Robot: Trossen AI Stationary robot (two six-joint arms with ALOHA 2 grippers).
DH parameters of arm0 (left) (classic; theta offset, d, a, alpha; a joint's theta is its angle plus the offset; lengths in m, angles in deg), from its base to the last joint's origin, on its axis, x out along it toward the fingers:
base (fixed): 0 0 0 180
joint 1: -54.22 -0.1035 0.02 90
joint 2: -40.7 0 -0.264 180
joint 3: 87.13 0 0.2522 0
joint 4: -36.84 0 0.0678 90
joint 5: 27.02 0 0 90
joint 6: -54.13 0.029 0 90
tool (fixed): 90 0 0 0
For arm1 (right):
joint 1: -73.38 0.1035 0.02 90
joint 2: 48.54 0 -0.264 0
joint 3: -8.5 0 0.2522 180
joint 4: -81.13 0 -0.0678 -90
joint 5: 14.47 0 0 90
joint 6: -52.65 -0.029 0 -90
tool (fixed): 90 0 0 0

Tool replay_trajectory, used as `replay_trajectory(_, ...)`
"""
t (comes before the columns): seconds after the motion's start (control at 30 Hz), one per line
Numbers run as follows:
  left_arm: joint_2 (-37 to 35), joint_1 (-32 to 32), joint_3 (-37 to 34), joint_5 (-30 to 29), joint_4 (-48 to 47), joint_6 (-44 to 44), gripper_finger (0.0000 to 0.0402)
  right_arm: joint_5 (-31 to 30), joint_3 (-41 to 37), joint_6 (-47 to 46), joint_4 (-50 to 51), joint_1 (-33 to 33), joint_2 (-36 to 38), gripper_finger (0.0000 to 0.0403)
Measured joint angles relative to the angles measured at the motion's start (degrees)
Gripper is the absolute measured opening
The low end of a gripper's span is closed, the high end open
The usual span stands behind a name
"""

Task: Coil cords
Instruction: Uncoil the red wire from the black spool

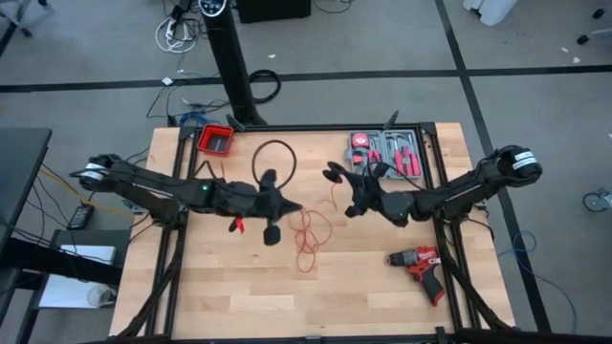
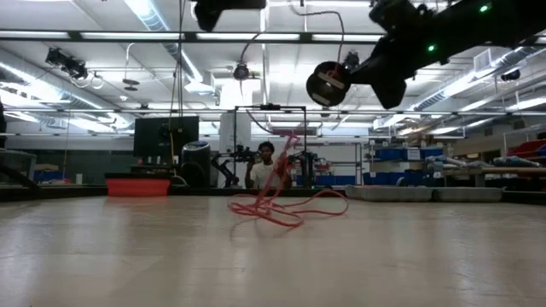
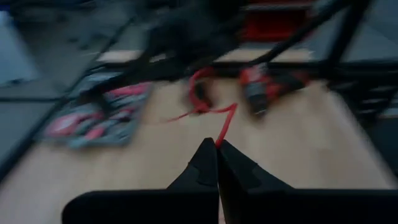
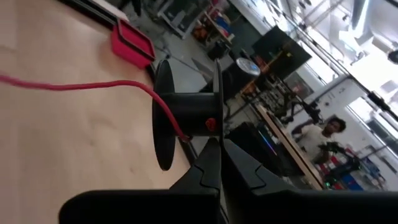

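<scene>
- One red cord (image 1: 308, 234) — loose loops lying on the bench (image 1: 210, 296).
- One black spool (image 4: 186, 115).
- One red cordless drill (image 1: 421, 265).
- One red tray (image 1: 216, 139).
- One tool set (image 1: 387, 152) in an open case.
- Two robot arms, so two grippers — left gripper (image 1: 277, 212), right gripper (image 1: 346, 182).
- One person (image 2: 266, 166) beyond the bench.

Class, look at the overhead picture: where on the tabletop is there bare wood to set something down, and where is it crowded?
Bare wood runs along the near edge left of the drill, below the left gripper. The middle is crowded: loose red cord lies between both arms. The far edge holds the red bin and tool tray.
</scene>
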Motion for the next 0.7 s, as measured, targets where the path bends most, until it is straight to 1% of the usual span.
replay_trajectory(0.1, -1.89, 0.0, 0.02, -8.27, -3.8, -0.02, 0.0, -1.44, 0.0, 0.01, -0.03, 3.89, 0.57, 0.0)
replay_trajectory(0.23, -2.82, -0.01, 0.0, -19.88, -8.6, -0.35, 0.0, -1.71, 0.0, -2.17, -0.52, 8.66, 1.93, 0.0)
replay_trajectory(0.3, -2.9, 0.0, 0.0, -23.65, -9.7, -0.55, 0.0, -1.76, 0.0, -3.07, -1.47, 10.64, 2.78, 0.0)
replay_trajectory(0.47, -1.98, -0.02, 0.0, -28.96, -14.66, -2.48, 0.0, -1.48, 0.0, -3.43, -10.95, 14.25, 4.22, 0.0)
replay_trajectory(0.7, -0.91, 0.05, -0.09, -28.78, -17.79, -8.13, 0.0, 5.99, 0.0, -4.11, -25.17, 15.92, 4.54, 0.0)
